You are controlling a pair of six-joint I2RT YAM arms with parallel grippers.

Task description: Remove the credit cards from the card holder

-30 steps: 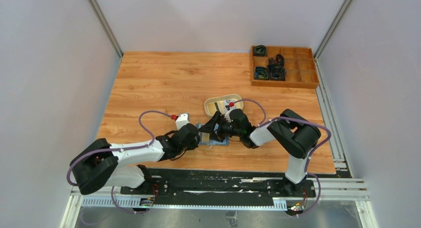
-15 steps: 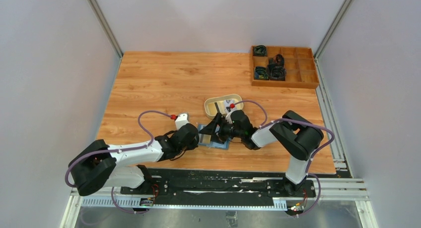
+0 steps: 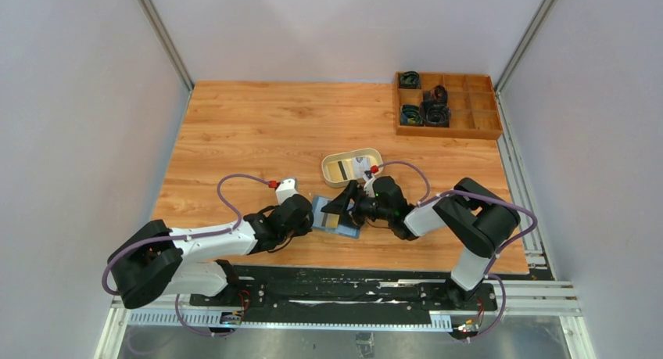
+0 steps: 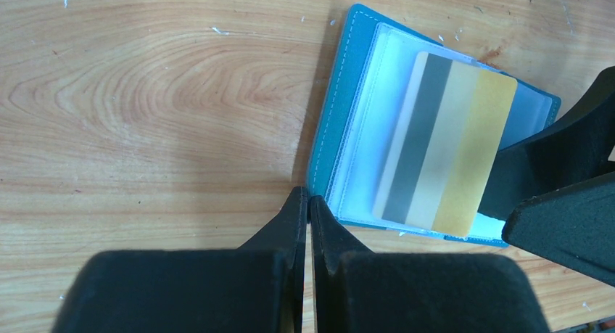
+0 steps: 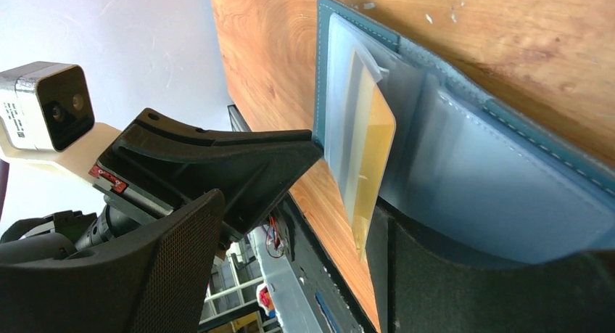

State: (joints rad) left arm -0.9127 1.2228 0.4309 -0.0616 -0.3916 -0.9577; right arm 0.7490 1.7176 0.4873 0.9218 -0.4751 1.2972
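Observation:
The teal card holder [image 3: 338, 218] [image 4: 341, 122] lies open on the table with its clear inner sleeves up. A tan credit card [image 4: 450, 151] [image 5: 371, 155] with a dark stripe sticks partway out of a sleeve. My left gripper [image 4: 310, 200] [image 3: 310, 218] is shut, its tips pinching the holder's left edge between them. My right gripper [image 3: 345, 206] [image 5: 294, 220] stands open over the holder's right side. The card's free edge rests by its lower finger [image 5: 464, 289]. Two more cards [image 3: 352, 168] lie in the beige tray [image 3: 327, 171].
A wooden compartment box [image 3: 448, 105] holding dark coiled items sits at the far right corner. The beige tray is just behind the holder. Both arms meet near the table's front edge.
My right gripper has drawn back to the right, uncovering the tray, and the striped card now shows further out of the holder. The left gripper has stayed put.

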